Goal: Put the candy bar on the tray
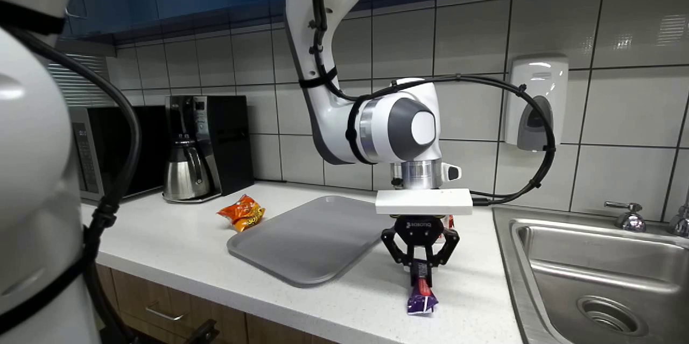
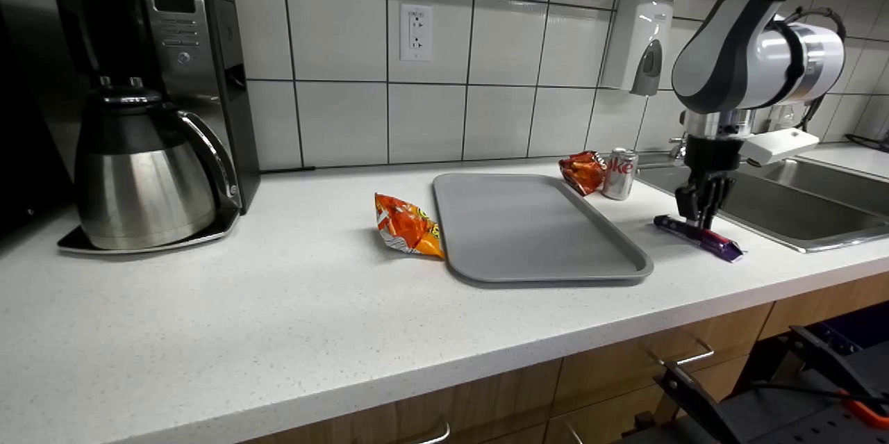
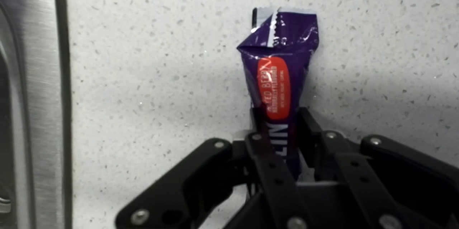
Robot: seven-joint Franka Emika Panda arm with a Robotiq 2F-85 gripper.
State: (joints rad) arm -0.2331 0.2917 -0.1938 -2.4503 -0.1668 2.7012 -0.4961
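Wrist view: gripper pinches candy bar; tray nearby, both exterior views

Bare bench separates the candy bar from the tray, whose top lies open. A can and a red bag stand near its wall-side corner; an orange bag sits just beside the opposite edge.
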